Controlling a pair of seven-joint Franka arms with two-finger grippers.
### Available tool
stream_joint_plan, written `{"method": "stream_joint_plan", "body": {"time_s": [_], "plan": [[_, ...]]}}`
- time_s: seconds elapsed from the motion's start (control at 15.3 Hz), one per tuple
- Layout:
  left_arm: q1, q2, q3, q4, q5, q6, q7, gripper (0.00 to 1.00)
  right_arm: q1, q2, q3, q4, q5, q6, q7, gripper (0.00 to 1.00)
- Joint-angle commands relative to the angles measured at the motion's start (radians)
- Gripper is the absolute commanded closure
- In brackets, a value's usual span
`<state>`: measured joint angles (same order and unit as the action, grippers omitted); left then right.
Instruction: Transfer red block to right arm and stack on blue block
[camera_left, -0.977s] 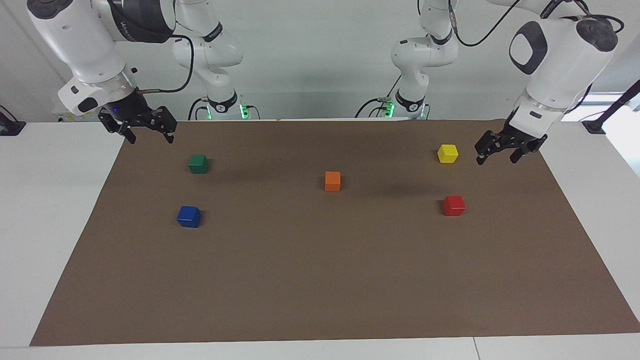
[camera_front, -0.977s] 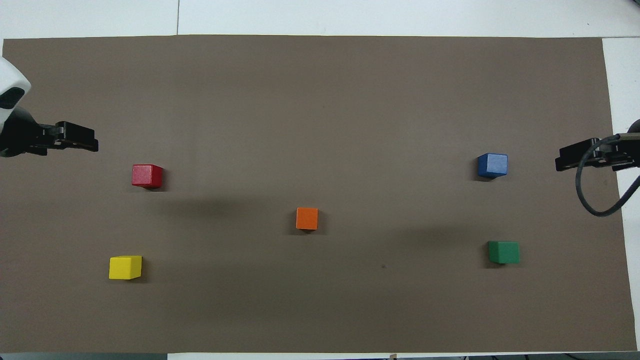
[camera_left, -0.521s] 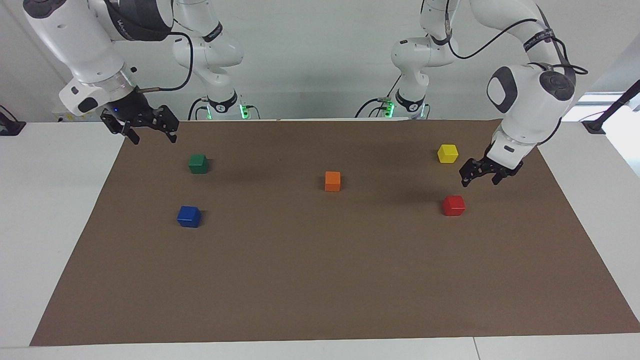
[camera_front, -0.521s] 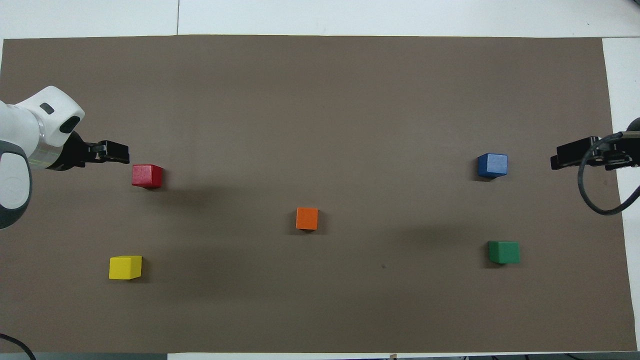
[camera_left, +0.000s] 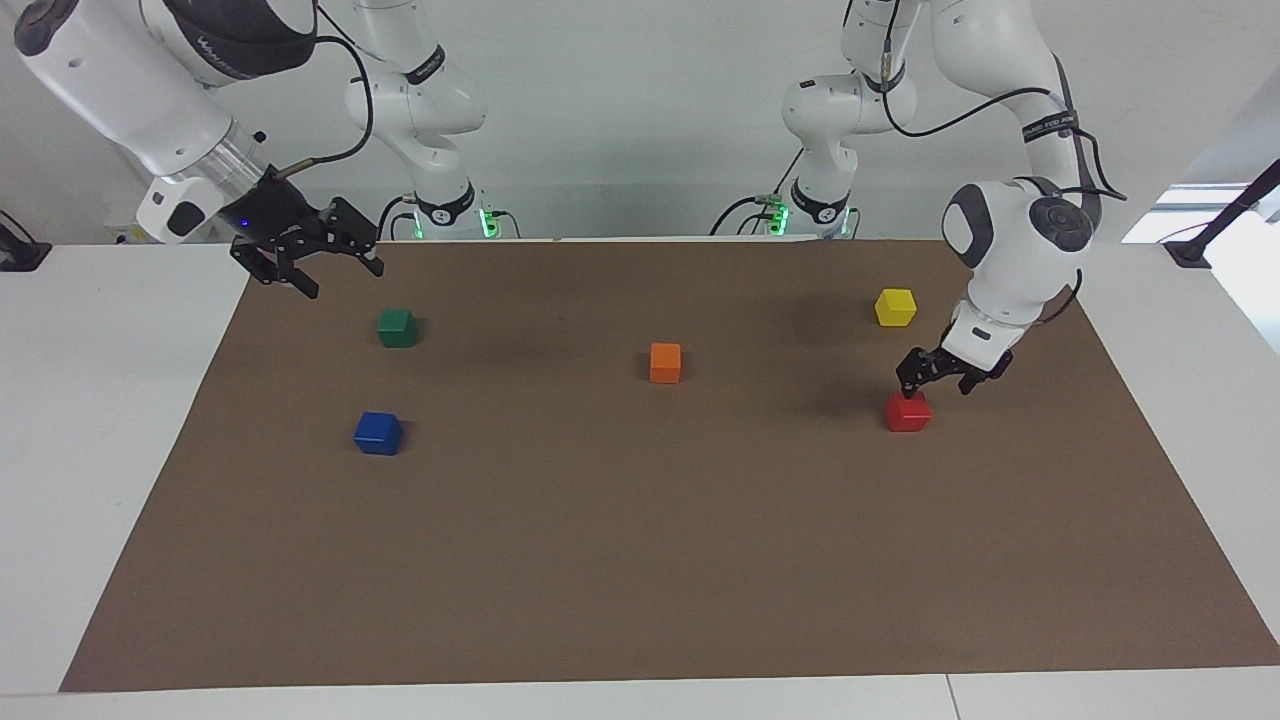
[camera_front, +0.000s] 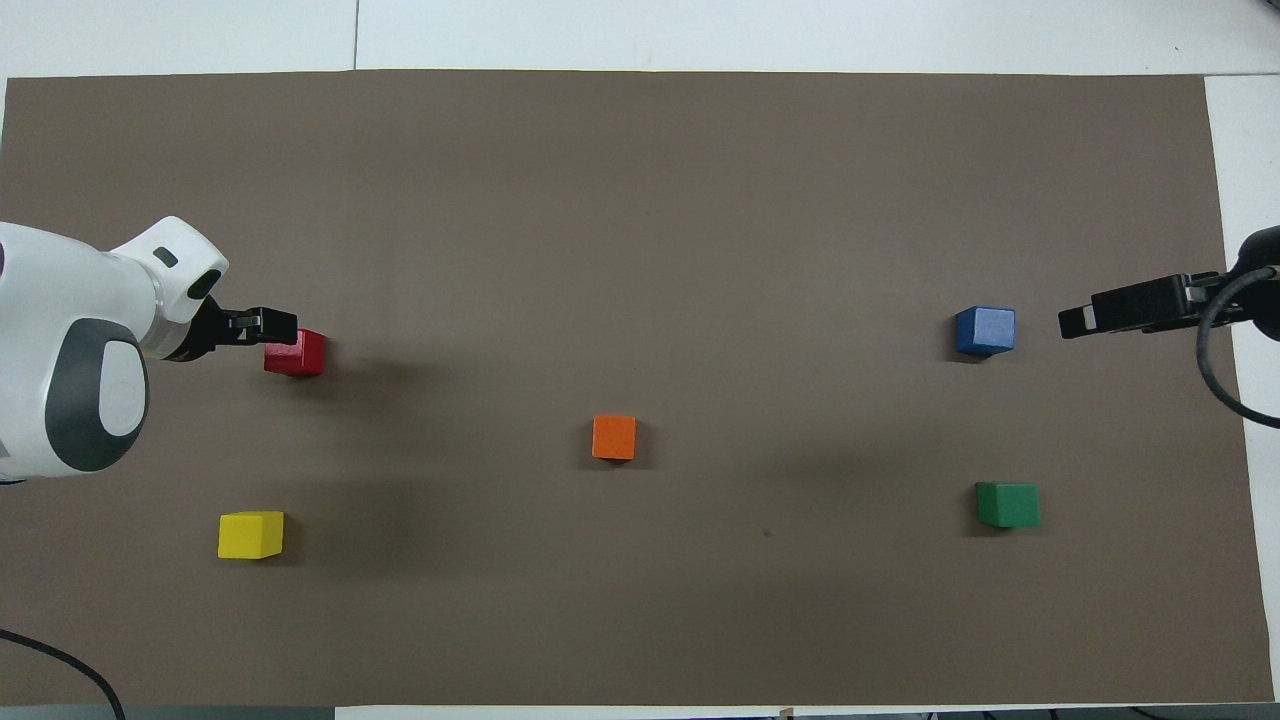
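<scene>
Brown mat (camera_left: 640, 560) over white table. Red block (camera_left: 908, 412), cube with no long axis, flat on mat at left arm's end, just under left gripper (camera_left: 935, 375), fingers apart. Right gripper (camera_left: 325, 272) spread, above mat edge near green block (camera_left: 397, 327). Blue block (camera_left: 378, 433) untouched.

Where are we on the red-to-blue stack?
Early. Nothing is done yet: the red block sits on the mat toward the left arm's end, the blue block is bare toward the right arm's end. In hand: the left gripper is open just above the red block, not gripping it. The right gripper is open, raised near the green block. Left: grasp, handover, stack.
</scene>
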<state>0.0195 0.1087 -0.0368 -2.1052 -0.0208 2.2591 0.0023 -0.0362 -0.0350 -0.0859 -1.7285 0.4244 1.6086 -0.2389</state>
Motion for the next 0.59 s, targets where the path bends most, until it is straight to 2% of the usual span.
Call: {"method": "stream_joint_plan", "body": {"time_s": [0.0, 0.13, 0.33, 0.52], "plan": [[-0.004, -0.004, 0.002, -0.062, 0.012, 0.085, 0.008, 0.00, -0.045, 0.006, 0.003, -0.069, 0.208, 0.033, -0.092, 0.00], [-0.010, 0.017, 0.002, -0.062, 0.012, 0.088, 0.007, 0.00, -0.066, 0.033, 0.003, -0.083, 0.366, 0.028, -0.135, 0.00], [-0.019, 0.040, 0.002, -0.062, 0.012, 0.099, -0.011, 0.00, -0.083, 0.049, 0.003, -0.187, 0.650, 0.022, -0.241, 0.00], [-0.041, 0.064, 0.002, -0.068, 0.012, 0.103, -0.045, 0.00, -0.073, 0.053, 0.005, -0.270, 0.841, -0.022, -0.322, 0.00]]}}
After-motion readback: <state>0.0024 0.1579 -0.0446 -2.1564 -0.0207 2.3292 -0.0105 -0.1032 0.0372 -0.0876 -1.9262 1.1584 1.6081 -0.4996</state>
